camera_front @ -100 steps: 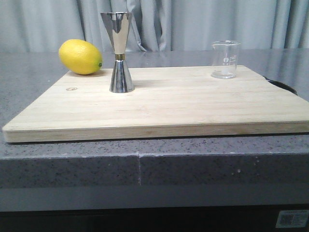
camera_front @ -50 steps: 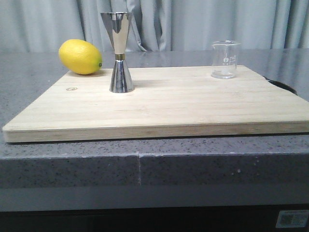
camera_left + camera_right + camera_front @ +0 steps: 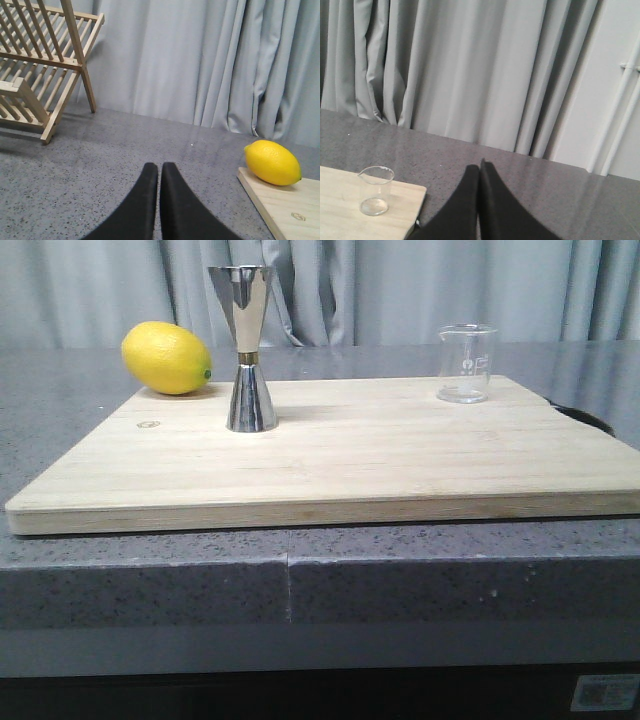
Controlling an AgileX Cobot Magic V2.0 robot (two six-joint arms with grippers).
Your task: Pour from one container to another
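Polished steel hourglass jigger (image 3: 245, 348) stands upright, well apart from clear glass beaker (image 3: 467, 363); both tools (image 3: 156, 176) (image 3: 479, 172) closed, empty. Tall, narrow-waisted: likely topples if nudged.

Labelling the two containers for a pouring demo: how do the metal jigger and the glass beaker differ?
The jigger is shiny opaque metal, the beaker clear glass. The jigger is taller and hourglass-shaped, the beaker short and straight-walled with a spout. Both stand upright on the wooden board.

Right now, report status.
Both grippers shut, empty. Steel hourglass jigger and clear glass beaker upright on wooden board. Yellow lemon beside jigger.
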